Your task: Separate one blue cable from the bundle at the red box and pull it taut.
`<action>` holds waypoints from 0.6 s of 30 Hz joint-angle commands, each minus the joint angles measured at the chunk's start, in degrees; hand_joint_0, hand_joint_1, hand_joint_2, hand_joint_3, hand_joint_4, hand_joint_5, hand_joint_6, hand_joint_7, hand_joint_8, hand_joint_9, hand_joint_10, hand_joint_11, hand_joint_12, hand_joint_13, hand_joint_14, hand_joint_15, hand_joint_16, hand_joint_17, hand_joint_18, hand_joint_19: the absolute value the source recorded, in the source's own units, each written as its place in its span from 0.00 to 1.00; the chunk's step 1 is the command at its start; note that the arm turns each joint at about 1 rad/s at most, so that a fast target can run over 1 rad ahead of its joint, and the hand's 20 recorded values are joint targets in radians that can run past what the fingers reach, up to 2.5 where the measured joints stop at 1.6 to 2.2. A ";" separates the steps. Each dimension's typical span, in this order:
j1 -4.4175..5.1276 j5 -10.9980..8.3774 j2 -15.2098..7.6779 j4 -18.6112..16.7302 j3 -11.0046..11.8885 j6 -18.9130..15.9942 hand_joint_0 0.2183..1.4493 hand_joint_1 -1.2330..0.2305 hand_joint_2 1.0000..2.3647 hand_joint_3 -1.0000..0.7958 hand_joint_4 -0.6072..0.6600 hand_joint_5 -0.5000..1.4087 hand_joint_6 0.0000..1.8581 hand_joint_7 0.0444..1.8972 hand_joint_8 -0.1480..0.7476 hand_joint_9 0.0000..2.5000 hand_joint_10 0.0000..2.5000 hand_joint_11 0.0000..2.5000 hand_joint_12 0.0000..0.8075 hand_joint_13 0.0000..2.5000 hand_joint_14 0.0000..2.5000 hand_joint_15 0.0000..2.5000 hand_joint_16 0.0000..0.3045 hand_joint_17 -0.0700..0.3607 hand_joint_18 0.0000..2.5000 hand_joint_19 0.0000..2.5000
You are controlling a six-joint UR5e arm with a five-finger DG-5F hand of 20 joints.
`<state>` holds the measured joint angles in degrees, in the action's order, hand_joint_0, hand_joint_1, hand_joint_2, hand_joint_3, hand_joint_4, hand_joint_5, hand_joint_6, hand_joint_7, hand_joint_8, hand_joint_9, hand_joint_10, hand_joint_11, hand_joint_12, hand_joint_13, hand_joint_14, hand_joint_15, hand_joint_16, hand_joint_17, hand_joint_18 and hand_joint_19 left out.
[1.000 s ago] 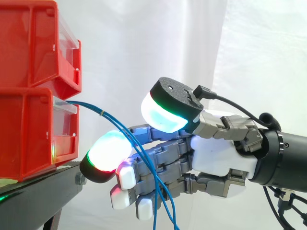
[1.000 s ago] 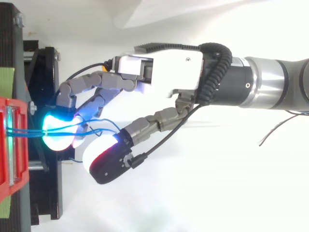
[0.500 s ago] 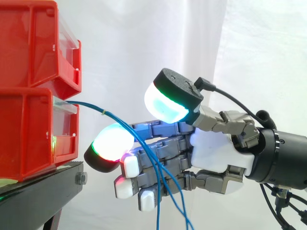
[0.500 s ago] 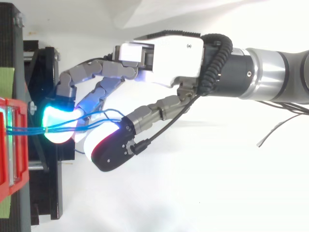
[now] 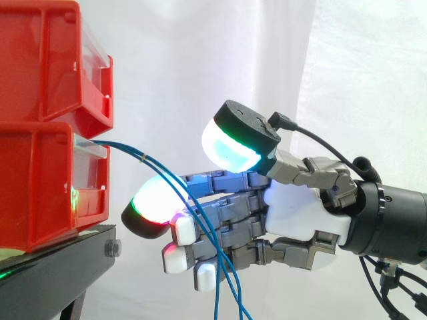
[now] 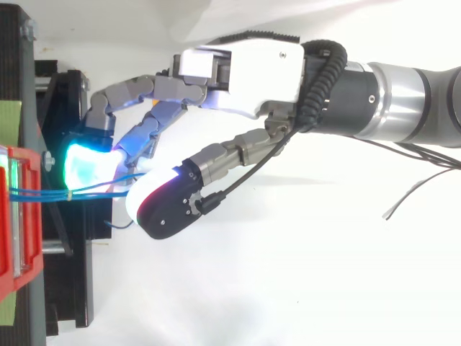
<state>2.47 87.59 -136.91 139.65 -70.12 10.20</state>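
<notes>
Hanging right up front, the blue cables (image 5: 137,155) are all one bundle, folks. No single strand stands apart from the rest, and nothing is taut. They leave the lower red box (image 5: 40,180), pass a small tie (image 6: 68,193), then slope down across the near side of the hand (image 5: 300,213) and dangle slack below it. By my reading the task is in its opening stage: the hand is in among the cables, but the separating and the pulling are both left to do.

Now the hand itself. It comes in from the right, palm turned toward the side camera, with its fingers (image 5: 220,223) loosely bent and relaxed, not clamped on anything I can make out. The strands lie across those fingers on a slant. The thumb (image 5: 233,143) rides high above them, its cyan pad apart from the cables in the side view. From above, the cables run out of the box and slip between the thumb and a big glowing fingertip (image 6: 86,162), just beside both.

Further back, the box sits on a black stand (image 5: 47,267) with a second red box (image 5: 47,60) stacked on top, and behind it all hangs the white curtain (image 5: 347,80).
</notes>
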 commanded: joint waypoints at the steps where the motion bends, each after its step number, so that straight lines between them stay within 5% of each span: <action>1: -0.01 0.03 -0.64 -0.61 0.07 -0.01 0.33 0.40 0.01 0.33 0.73 0.18 0.27 0.56 0.57 0.34 0.01 0.29 0.53 0.33 0.01 0.19 0.18 0.45 0.31 0.25; 4: -0.01 0.30 -1.78 -2.37 0.69 -1.15 0.33 0.40 0.01 0.33 0.73 0.18 0.27 0.57 0.57 0.34 0.01 0.29 0.53 0.33 0.01 0.19 0.18 0.45 0.31 0.25; 11: -0.19 3.29 -1.78 0.18 3.77 -2.56 0.33 0.41 0.01 0.34 0.73 0.19 0.27 0.58 0.58 0.35 0.01 0.29 0.53 0.33 0.01 0.19 0.18 0.45 0.32 0.25; 18: -0.19 3.55 -1.78 0.18 3.77 -2.56 0.36 0.41 0.01 0.38 0.71 0.19 0.27 0.60 0.58 0.35 0.01 0.29 0.53 0.34 0.01 0.19 0.18 0.45 0.32 0.25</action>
<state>2.30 91.01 -138.72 139.80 -66.35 7.66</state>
